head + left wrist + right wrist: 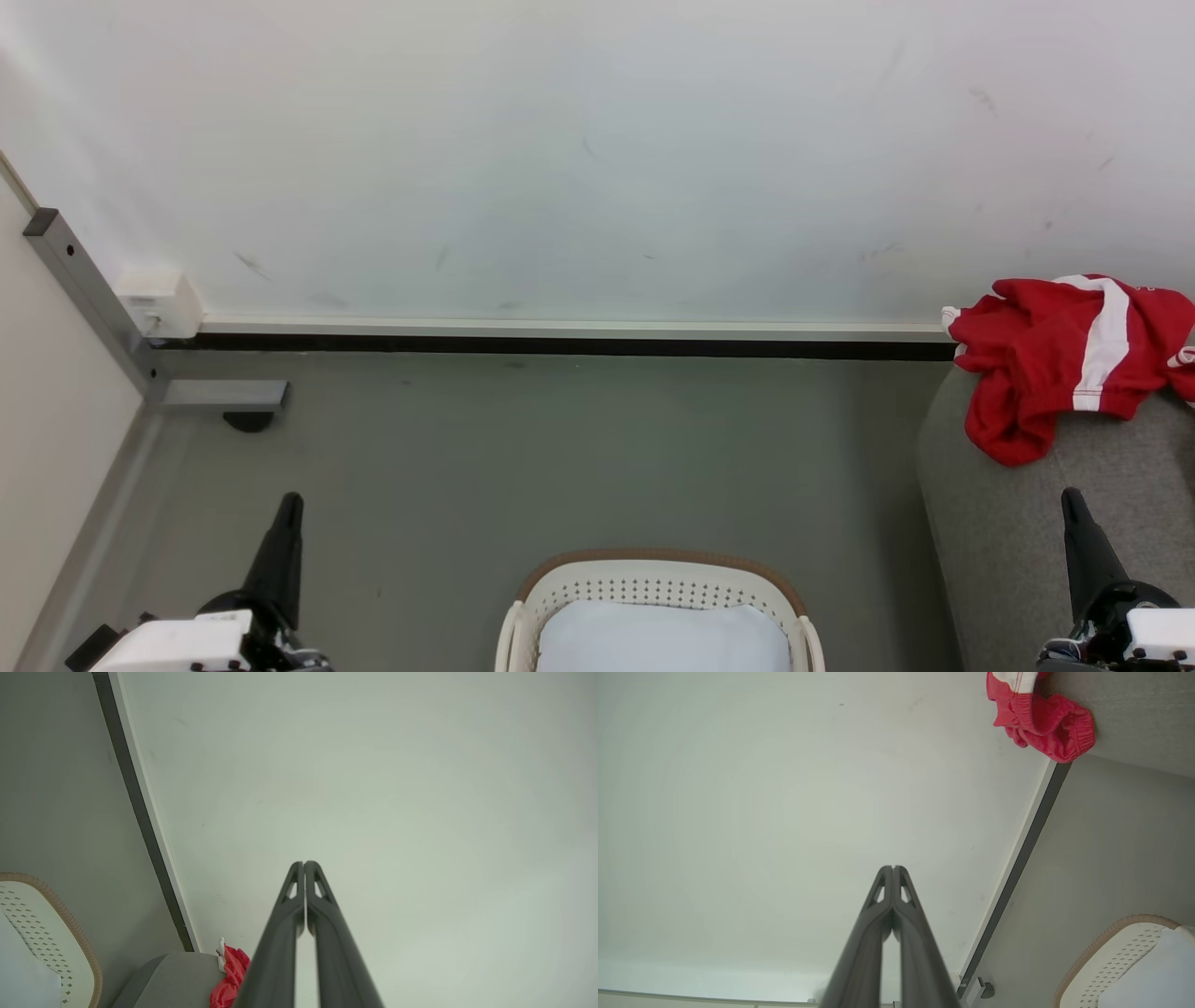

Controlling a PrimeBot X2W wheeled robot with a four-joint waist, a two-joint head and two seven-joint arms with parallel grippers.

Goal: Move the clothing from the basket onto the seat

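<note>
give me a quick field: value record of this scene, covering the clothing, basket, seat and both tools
clothing: red with white stripes, crumpled on the seat's far corner, one part hanging over the edge
seat: grey, right of the basket
basket: white with a brown rim, on the floor; the part in view holds no red fabric
liner: pale blue-white, flat inside the basket
left tool: shut, empty, left of the basket
right tool: shut, empty, over the seat

A white wall point(597, 140) meets grey floor point(560, 448) along a dark baseboard point(560, 343).
</note>
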